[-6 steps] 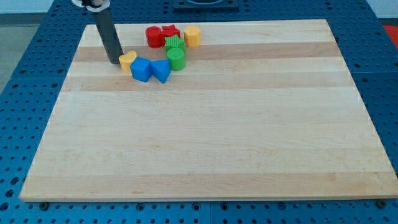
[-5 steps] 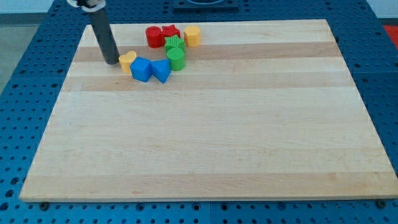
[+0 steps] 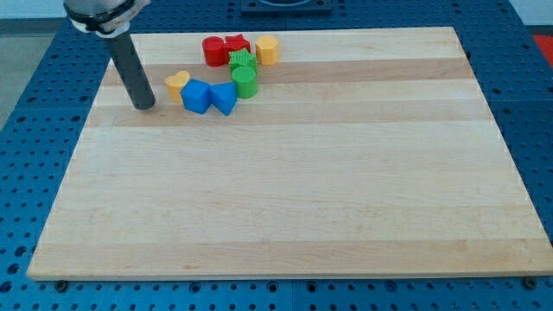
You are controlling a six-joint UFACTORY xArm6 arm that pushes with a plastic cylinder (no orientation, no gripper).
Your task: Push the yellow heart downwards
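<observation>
Yellow heart (image 3: 177, 84), upper left of the worktop (image 3: 285, 199), touching blue block (image 3: 196, 96). Small, light, hard, slides easily. No fingers here; my tip (image 3: 144, 106) just left, lower. Best pushed from its top edge.

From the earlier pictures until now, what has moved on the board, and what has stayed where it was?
My tip moved toward the view's left and bottom, away from the yellow heart; before it was right beside the heart's left side, now a gap shows between them. Nothing was taken hold of. The heart, the blue blocks, the green blocks, the red blocks and the other yellow block stayed put.
</observation>
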